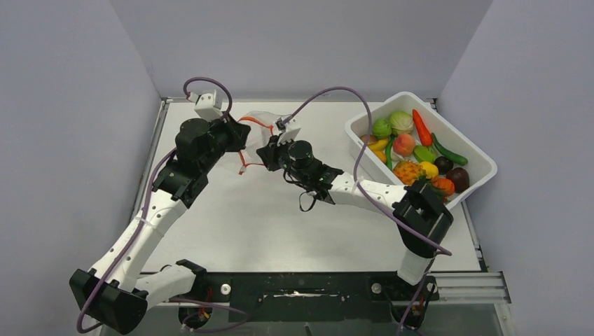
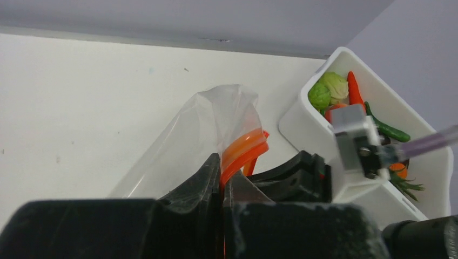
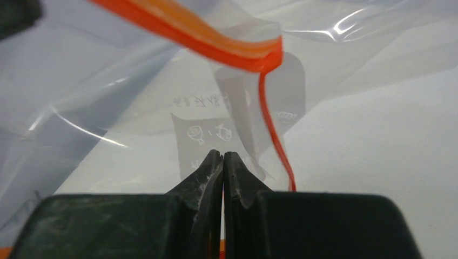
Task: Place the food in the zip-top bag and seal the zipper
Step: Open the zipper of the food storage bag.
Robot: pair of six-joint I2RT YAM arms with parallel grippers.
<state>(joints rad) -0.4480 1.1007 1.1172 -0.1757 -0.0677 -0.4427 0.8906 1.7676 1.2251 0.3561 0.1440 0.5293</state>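
The clear zip-top bag (image 1: 266, 117) hangs between my two grippers above the far middle of the table. Its red-orange zipper (image 1: 256, 122) is bent and parted. My left gripper (image 1: 244, 140) is shut on the zipper strip (image 2: 246, 148), and the bag (image 2: 200, 129) rises beyond its jaws (image 2: 222, 175). My right gripper (image 1: 269, 152) is shut on the bag's edge, with orange showing between its fingers (image 3: 223, 156); the zipper (image 3: 216, 46) arches above it. The food lies in the white tub: peach (image 1: 403, 144), green ball (image 1: 382, 127), orange bumpy fruit (image 1: 408, 171), red carrot (image 1: 422, 127).
The white tub (image 1: 375, 108) stands at the far right of the table, also in the left wrist view (image 2: 308, 127), close to the right of the bag. Grey walls close the table on three sides. Purple cables loop over both arms.
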